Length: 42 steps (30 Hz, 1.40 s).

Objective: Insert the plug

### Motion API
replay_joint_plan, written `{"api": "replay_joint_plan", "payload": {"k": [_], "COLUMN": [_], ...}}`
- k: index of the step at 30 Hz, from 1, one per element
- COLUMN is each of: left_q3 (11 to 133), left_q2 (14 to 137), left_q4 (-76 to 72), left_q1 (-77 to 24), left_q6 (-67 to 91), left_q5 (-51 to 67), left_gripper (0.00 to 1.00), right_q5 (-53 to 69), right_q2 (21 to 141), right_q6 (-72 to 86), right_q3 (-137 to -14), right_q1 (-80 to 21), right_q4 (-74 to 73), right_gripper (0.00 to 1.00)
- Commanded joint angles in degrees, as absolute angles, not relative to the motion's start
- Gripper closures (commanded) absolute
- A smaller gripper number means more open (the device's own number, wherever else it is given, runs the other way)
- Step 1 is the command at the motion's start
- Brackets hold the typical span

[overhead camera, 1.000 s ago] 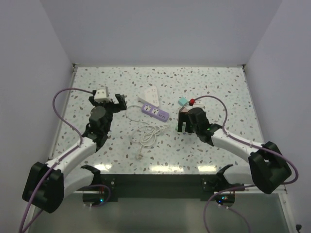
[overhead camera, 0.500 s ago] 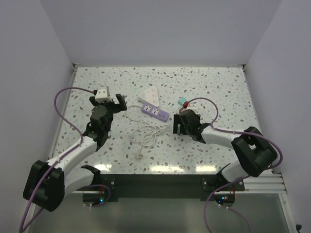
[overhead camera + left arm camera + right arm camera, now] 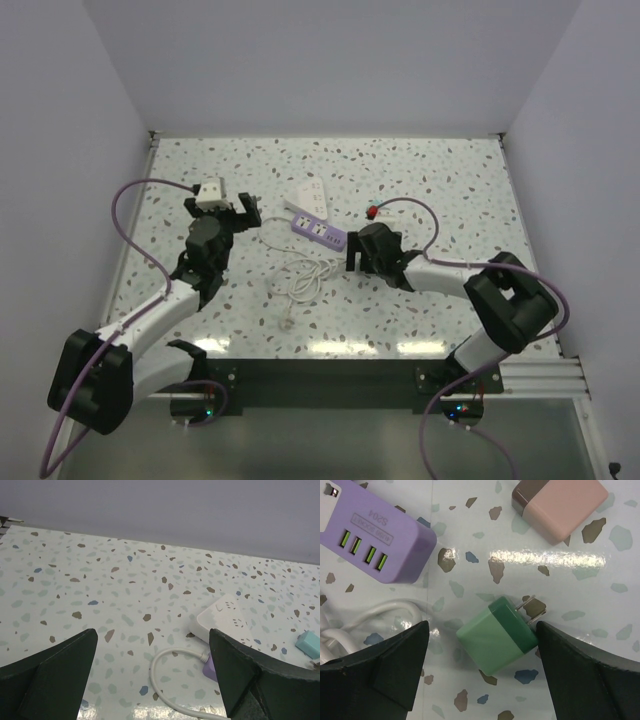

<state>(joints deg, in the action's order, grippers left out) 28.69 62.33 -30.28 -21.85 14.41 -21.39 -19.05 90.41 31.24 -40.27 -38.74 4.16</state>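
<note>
A green plug (image 3: 495, 637) lies on its side on the speckled table, its two metal prongs pointing up and right. My right gripper (image 3: 482, 630) hangs open directly over it, one finger on either side; in the top view this gripper (image 3: 365, 257) hides the plug. A purple power strip (image 3: 375, 540) with green USB ports lies just left of it, also seen from above (image 3: 320, 232). My left gripper (image 3: 218, 207) stands open and empty left of the strips. In its wrist view (image 3: 152, 635) it faces a white power strip (image 3: 225, 620).
A pink plug with a brown end (image 3: 560, 505) lies just beyond the green one. The white power strip (image 3: 312, 194) lies behind the purple one. A white cable (image 3: 305, 275) coils toward the near edge. A pale teal block (image 3: 307, 645) shows at the left wrist view's right edge.
My right arm has folded in and its gripper has moved left, toward the purple strip, and now covers the green plug. The left arm has not moved.
</note>
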Motion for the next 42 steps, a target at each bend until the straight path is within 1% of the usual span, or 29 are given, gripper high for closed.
{"api": "replay_joint_plan", "payload": {"k": [1, 6, 9, 11, 13, 15, 16, 19, 23, 29, 30, 39, 40, 42], "left_q3": [30.67, 30.67, 30.59, 30.41, 29.97, 29.97, 29.97, 30.15, 29.97, 29.97, 29.97, 29.71, 29.71, 29.8], "left_q2": [61.88, 61.96, 61.44, 61.09, 60.56, 60.47, 60.56, 60.56, 60.29, 60.47, 60.47, 60.12, 60.12, 60.2], "left_q4": [-30.85, -30.94, -30.59, -30.41, -30.76, -30.76, -30.67, -30.41, -30.32, -30.41, -30.41, -30.23, -30.23, -30.15], "left_q1": [-22.06, -22.06, -21.97, -22.06, -22.06, -22.06, -21.97, -22.06, -22.06, -22.06, -22.06, -22.06, -22.06, -22.06], "left_q6": [15.12, 15.12, 15.21, 15.21, 15.21, 15.12, 15.12, 15.03, 15.12, 14.94, 14.94, 15.03, 15.03, 15.03], "left_q5": [-21.62, -21.36, -21.36, -21.44, -21.53, -21.62, -21.53, -21.62, -21.88, -22.15, -22.15, -22.24, -22.24, -22.24], "left_gripper": [0.0, 0.0, 0.0, 0.0, 0.0, 0.0, 0.0, 0.0, 0.0, 0.0, 0.0, 0.0, 0.0, 0.0], "right_q5": [-19.86, -21.88, -23.28, -23.82, -24.6, -26.44, -26.98, -28.82, -31.02, -31.03, -30.85, -31.64, -31.81, -31.99], "right_q2": [92.28, 92.9, 93.69, 94.56, 95.01, 95.27, 95.01, 92.99, 90.01, 89.21, 89.64, 92.11, 92.98, 94.13], "right_q6": [33.92, 34.1, 33.49, 32.35, 30.86, 29.8, 29.62, 29.71, 31.2, 34.98, 35.5, 35.86, 35.6, 35.16], "right_q3": [-41.57, -41.57, -41.75, -42.18, -43.5, -45.17, -45.61, -45.53, -42.99, -39.47, -39.46, -40.6, -40.95, -42.36], "right_q1": [-39.46, -39.64, -39.73, -39.64, -39.64, -39.64, -39.64, -39.64, -40.16, -42.01, -42.53, -43.94, -43.86, -43.86], "right_q4": [4.57, 4.66, 5.1, 5.36, 5.19, 4.05, 3.17, 2.2, 0.36, 0.26, 0.26, 1.58, 2.02, 2.02], "right_gripper": [0.09, 0.11, 0.15, 0.2, 0.23, 0.21, 0.16, 0.09, 0.06, 0.11, 0.14, 0.16, 0.19, 0.2]}}
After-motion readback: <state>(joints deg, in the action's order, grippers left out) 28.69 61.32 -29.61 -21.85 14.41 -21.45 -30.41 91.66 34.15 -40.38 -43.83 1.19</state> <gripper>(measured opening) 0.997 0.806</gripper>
